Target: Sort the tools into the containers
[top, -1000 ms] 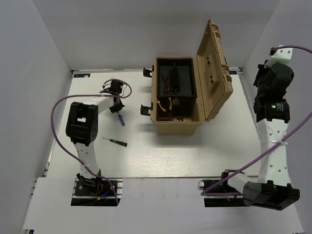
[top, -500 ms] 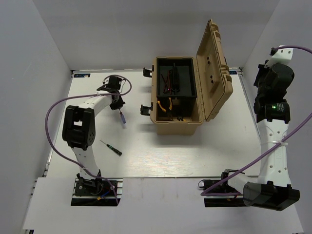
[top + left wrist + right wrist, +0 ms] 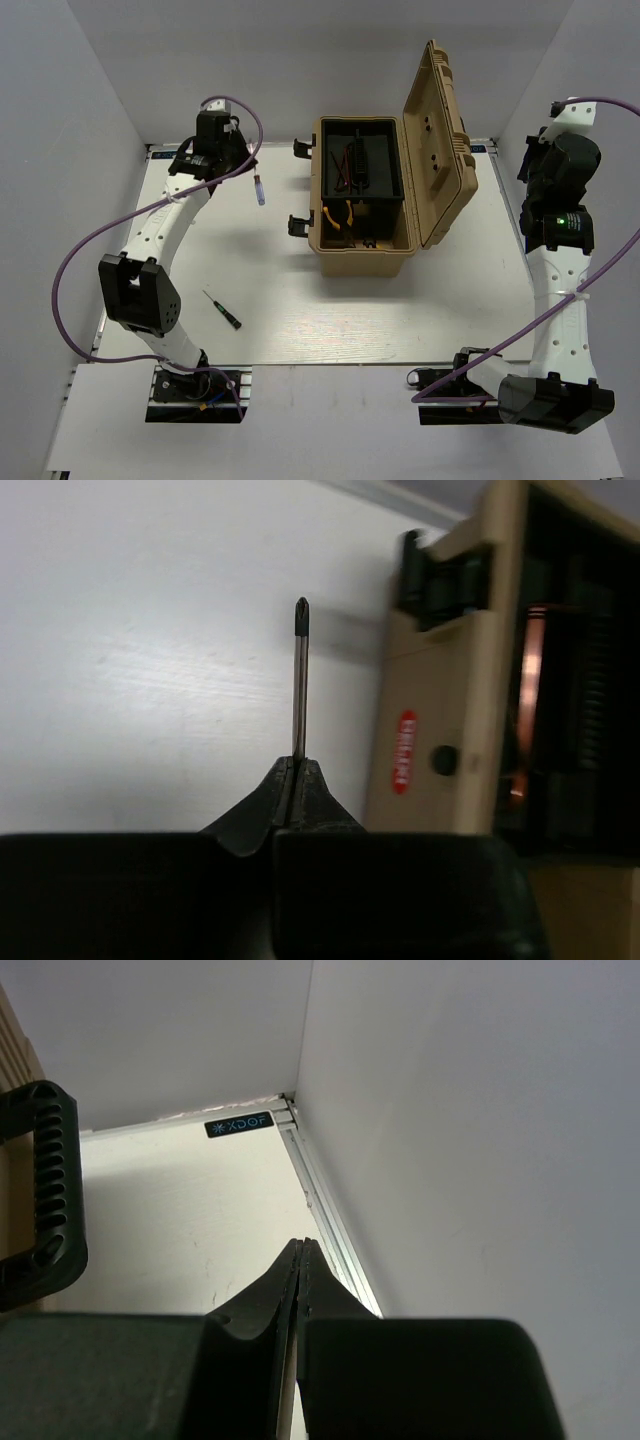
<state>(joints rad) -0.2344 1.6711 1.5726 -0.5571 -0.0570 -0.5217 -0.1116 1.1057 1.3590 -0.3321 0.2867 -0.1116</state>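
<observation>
Near the far edge of the table (image 3: 400,310), left of the open toolbox (image 3: 365,262), the left gripper (image 3: 296,772) pinches the blue-handled screwdriver (image 3: 260,192) clear of the surface, so it should carry it over the latches (image 3: 298,225) and release once low above the dark interior.

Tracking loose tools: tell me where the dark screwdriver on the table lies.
Top view: the dark screwdriver lies on the table's left front part, just right of the left arm's elbow, well apart from the open toolbox.
</observation>
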